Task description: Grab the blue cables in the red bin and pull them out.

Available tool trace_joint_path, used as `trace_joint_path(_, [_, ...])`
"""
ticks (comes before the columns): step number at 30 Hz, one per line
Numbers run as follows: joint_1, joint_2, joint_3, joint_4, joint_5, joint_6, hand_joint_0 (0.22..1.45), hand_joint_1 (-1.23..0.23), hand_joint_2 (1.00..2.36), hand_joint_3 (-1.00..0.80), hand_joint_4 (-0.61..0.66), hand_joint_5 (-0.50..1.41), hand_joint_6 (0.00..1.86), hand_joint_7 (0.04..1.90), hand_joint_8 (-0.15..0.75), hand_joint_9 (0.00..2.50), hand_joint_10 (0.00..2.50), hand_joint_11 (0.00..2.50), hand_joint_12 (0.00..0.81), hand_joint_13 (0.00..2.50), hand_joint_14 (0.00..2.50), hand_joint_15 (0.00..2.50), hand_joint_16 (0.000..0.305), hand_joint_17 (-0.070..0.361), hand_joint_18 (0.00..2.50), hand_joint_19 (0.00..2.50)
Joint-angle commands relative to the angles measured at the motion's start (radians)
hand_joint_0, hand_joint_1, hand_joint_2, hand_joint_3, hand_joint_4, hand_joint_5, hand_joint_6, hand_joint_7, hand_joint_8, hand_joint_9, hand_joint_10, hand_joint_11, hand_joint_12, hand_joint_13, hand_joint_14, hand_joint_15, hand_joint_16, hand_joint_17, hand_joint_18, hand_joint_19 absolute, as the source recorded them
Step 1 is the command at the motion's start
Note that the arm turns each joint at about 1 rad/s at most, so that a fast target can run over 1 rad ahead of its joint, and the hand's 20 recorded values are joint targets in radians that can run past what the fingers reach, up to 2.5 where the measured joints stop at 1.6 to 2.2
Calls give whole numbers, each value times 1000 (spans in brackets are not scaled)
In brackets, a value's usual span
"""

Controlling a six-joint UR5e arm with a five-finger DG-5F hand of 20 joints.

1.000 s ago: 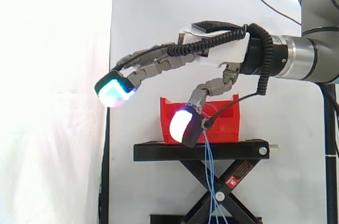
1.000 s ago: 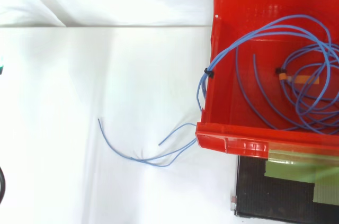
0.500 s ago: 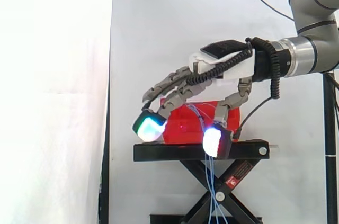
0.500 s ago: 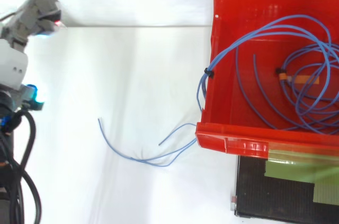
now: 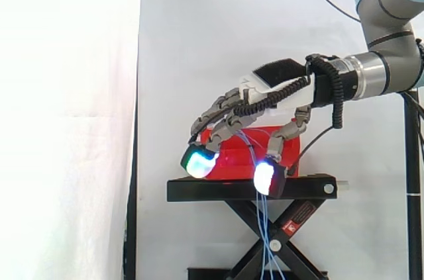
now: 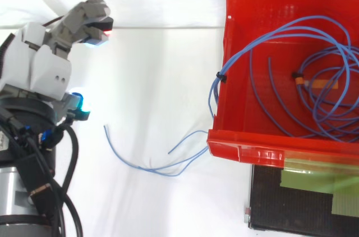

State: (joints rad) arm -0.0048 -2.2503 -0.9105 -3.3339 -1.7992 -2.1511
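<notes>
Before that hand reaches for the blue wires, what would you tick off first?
1. Hand free: ok, its fingers are relaxed and hold nothing.
2. Hand above the red bin: not ok, the top view puts it off to the bin's side, apart from it.
3. Blue cables in the bin: ok, looped inside, with loose ends trailing out over the wall.
4. Bin seated on the black stand: ok in the side view.
5. Cables free to slide out: cannot tell; the loops overlap and a black tie binds some at the wall.
</notes>
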Motion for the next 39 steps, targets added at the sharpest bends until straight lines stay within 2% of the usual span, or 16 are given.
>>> trace_joint_path(1, [-12,0,-5,4,-3,-25,793,-833,1000,-1000,340,539,14,531,282,745,21,712,344,435,14,374,48,108,424,574])
trace_joint_path(5, [-18,0,-45,5,-5,-60,794,-837,1000,-1000,341,563,14,563,282,758,23,730,343,444,14,387,48,108,438,575])
trace_joint_path(8, [-24,0,-76,33,-5,-117,796,-841,1000,-1000,342,589,14,578,285,761,24,752,342,446,14,388,48,108,439,583])
trace_joint_path(13, [-29,0,-103,45,-5,-158,799,-840,1000,-1000,345,607,14,579,290,803,24,791,339,449,14,388,48,107,440,582])
trace_joint_path(17, [-37,0,-100,27,-17,-172,800,-840,1000,-1000,356,614,15,579,290,808,25,794,338,449,14,391,48,107,441,583])
trace_joint_path(19, [-44,0,-91,-1,-40,-186,799,-839,1000,-1000,370,622,14,583,292,816,26,807,338,450,15,395,47,107,444,582])
trace_joint_path(21, [-52,0,-77,-33,-65,-261,800,-838,1000,-1000,366,624,15,584,295,821,26,820,338,451,15,395,47,107,444,582])
trace_joint_path(23, [-55,0,-73,-52,-71,-290,802,-837,1000,-1000,366,628,14,586,295,824,26,824,337,451,14,392,47,106,445,582])
trace_joint_path(24, [-63,0,-59,-91,-75,-344,801,-837,1000,-1000,366,630,15,583,292,826,23,825,337,451,14,395,47,106,446,581])
trace_joint_path(27, [-66,0,-48,-105,-75,-365,802,-837,1000,-1000,366,634,15,586,295,827,23,835,338,451,15,396,47,106,446,581])
trace_joint_path(28, [-72,0,-33,-119,-75,-401,803,-837,1000,-1000,360,635,16,585,297,827,25,838,338,451,15,396,47,106,445,580])
trace_joint_path(32, [-75,0,-33,-118,-71,-434,803,-837,1000,-1000,374,645,15,580,296,830,25,839,337,452,15,396,47,106,447,590])
trace_joint_path(39, [-80,0,-33,-110,-55,-436,805,-834,1000,-1000,378,670,17,570,299,846,26,852,337,453,15,400,47,106,444,582])
